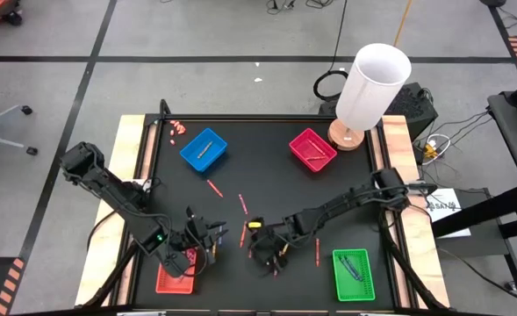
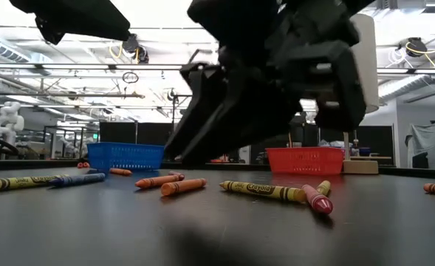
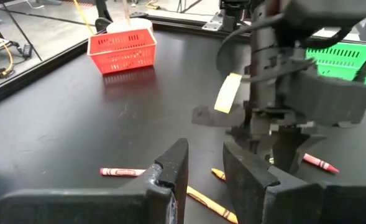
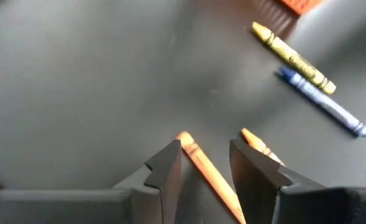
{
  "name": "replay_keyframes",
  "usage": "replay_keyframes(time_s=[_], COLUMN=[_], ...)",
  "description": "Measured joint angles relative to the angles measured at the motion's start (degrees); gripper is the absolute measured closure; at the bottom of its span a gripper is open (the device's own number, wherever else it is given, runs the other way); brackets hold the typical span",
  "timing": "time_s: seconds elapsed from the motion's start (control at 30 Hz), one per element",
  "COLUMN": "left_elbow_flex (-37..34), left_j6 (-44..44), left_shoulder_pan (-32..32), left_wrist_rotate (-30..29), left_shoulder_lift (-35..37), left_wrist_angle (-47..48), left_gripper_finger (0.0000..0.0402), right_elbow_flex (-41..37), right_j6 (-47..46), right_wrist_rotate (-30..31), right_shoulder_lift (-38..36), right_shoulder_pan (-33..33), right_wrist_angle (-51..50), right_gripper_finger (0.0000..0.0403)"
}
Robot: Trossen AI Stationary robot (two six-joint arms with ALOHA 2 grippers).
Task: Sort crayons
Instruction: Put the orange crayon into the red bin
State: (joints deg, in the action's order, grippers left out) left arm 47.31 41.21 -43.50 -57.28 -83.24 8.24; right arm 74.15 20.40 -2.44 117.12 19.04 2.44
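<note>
Four trays sit on the black table [image 1: 267, 167] in the overhead view: a blue tray [image 1: 204, 149] toward 11 o'clock, a red tray [image 1: 312, 149] toward 1 o'clock, a green tray [image 1: 354, 275] at 5 o'clock and an orange-red tray [image 1: 175, 274] at 7 o'clock. A white cylinder [image 1: 372, 86] on a wooden base stands just past the red tray.

Loose crayons [image 1: 242, 204] lie scattered across the middle of the table, with more toward 6 o'clock. From table height, a yellow crayon [image 2: 262, 191] and a pink crayon [image 2: 314, 199] lie touching at their ends, and two orange crayons [image 2: 182, 186] lie just to their 9 o'clock side.

The left gripper [image 1: 207, 235] hangs near the orange-red tray; its fingers [image 3: 170, 174] stand apart with nothing between them. The right gripper [image 1: 269, 253] is low over the table at 6 o'clock. Its own camera shows its fingers [image 4: 165, 169] parted on either side of an orange crayon [image 4: 204, 167] lying flat, not pressing it, with a second orange crayon [image 4: 257, 143] just beside one finger. Farther off in that view, a yellow crayon [image 4: 292, 57] and a blue crayon [image 4: 324, 103] lie side by side.
</note>
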Motion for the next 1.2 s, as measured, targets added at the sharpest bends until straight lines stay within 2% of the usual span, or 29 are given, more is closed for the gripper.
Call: replay_keyframes(time_s=[0.27,0.6,1.07,1.2], left_elbow_flex=[0.0,0.0,0.0,0.0], left_j6=[0.3,0.3,0.3,0.3], left_shoulder_pan=[0.8,0.8,0.8,0.8], left_wrist_rotate=[0.0,0.3,0.4,0.5], left_shoulder_lift=[0.0,0.0,0.0,0.0], left_wrist_angle=[-0.2,-0.2,-0.2,-0.2], left_gripper_finger=[0.0301,0.0301,0.0301,0.0301], right_elbow_flex=[0.0,0.2,0.1,0.1], right_j6=[0.4,1.5,1.8,2.6], right_wrist_rotate=[-9.5,-13.0,-13.0,-13.0], right_shoulder_lift=[1.6,4.7,4.9,4.9], right_shoulder_pan=[-4.6,-6.8,-6.7,-6.8], right_wrist_angle=[-0.2,0.2,-0.3,-0.4], right_gripper_finger=[0.0282,0.0285,0.0386,0.0398])
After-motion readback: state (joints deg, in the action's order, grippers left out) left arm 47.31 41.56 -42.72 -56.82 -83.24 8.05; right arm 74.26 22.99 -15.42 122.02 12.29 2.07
